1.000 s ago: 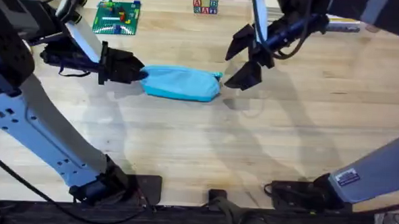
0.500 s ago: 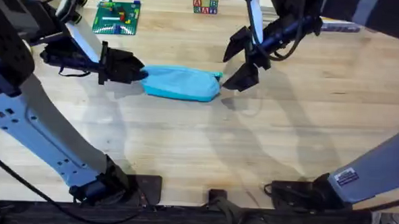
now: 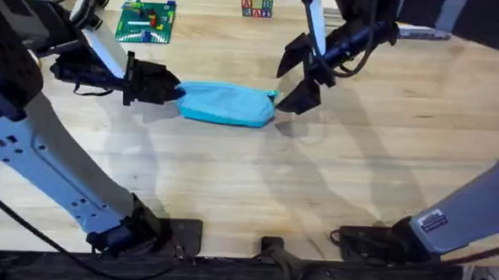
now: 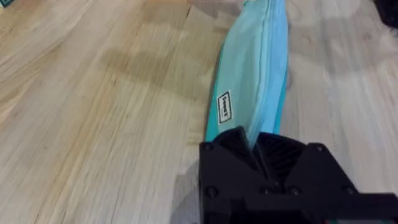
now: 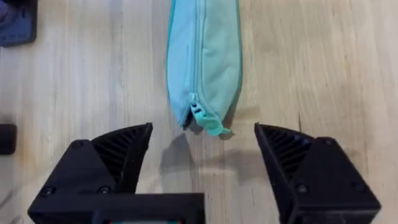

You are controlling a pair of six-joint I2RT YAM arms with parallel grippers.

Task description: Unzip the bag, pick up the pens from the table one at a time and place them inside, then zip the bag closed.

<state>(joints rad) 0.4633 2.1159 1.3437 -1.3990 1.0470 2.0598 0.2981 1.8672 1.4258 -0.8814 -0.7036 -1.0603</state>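
My left gripper (image 3: 174, 89) is clamped on the left end of the bag (image 3: 227, 103); in my left wrist view the black fingers (image 4: 249, 152) pinch the pale blue fabric between them, and the pouch runs away from them across the table (image 3: 231, 181) with its zip line closed along the length and a small white label (image 4: 224, 107) on its side.

My right gripper (image 3: 291, 74) hangs spread wide just beyond the bag's right end, holding nothing. In my right wrist view the two fingers (image 5: 118, 152) stand far apart, and the zip pull (image 5: 205, 118), a small teal tab, lies on the wood between them, at the near tip of the pouch, touching neither finger.

The bag lies flat on the table, lengthwise from left to right, a little left of the middle and toward the far side. Its zip looks shut from end to end.

Farther back, near the far left edge, sits a green baseplate (image 3: 147, 21) with bricks on it, and some small lettered blocks (image 3: 256, 5) stand at the far edge near the middle.
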